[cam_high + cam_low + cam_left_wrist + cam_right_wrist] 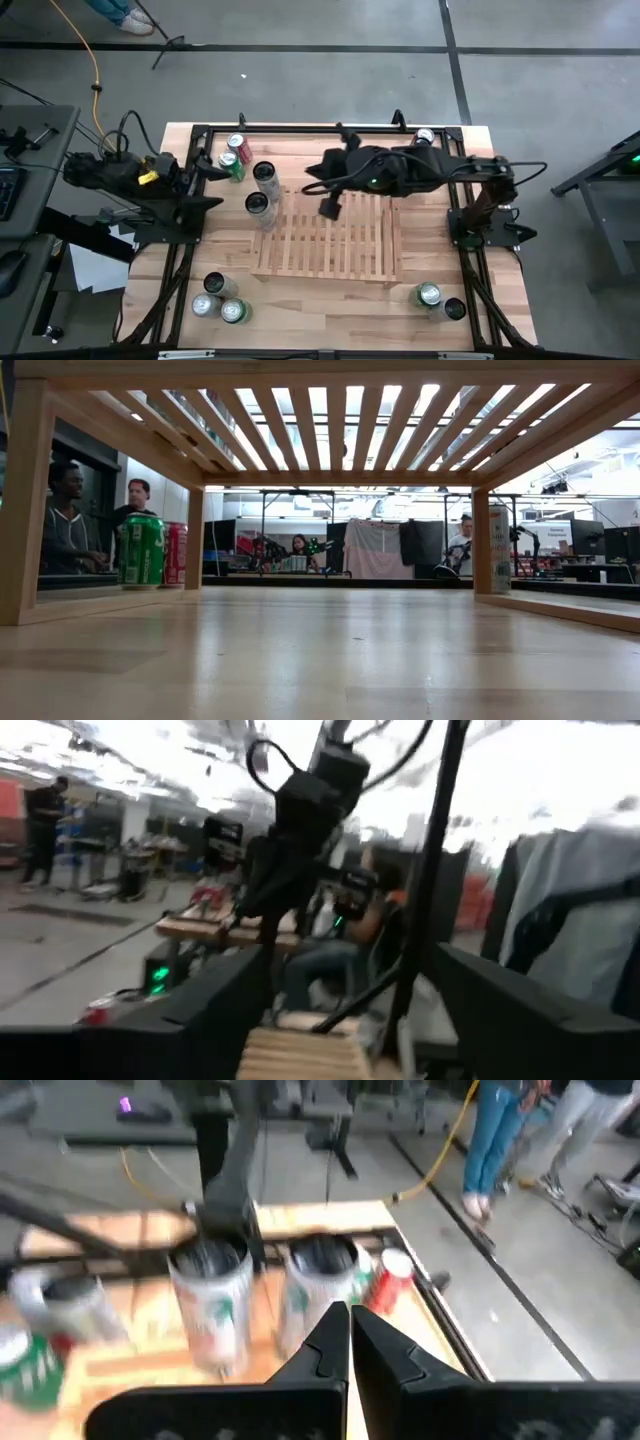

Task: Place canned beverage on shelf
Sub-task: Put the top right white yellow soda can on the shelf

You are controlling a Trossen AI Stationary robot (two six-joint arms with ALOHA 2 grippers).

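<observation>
My right fingers (330, 1345) are pressed together with nothing between them. They hang over the far-left part of the shelf (330, 250), my right arm stretched across the worktop (330, 305) from its base on the right. My left fingers (215, 1010) stand apart and hold nothing; that arm sits at the worktop's left edge, pointing across toward the other arm.

No can is in either grip, but two stand on the slats. Two tall silver cans (210, 1295) stand on top of the shelf at its far-left corner. A little farther toward the back-left are a green can (231, 164) and a red can (238, 144), close together. Three more cans (218, 298) cluster at the near-left corner, two cans (438, 300) at the near-right, and a single can (425, 137) stands at the far-right edge.

From worktop height the slats run overhead, and people sit in the room beyond.
</observation>
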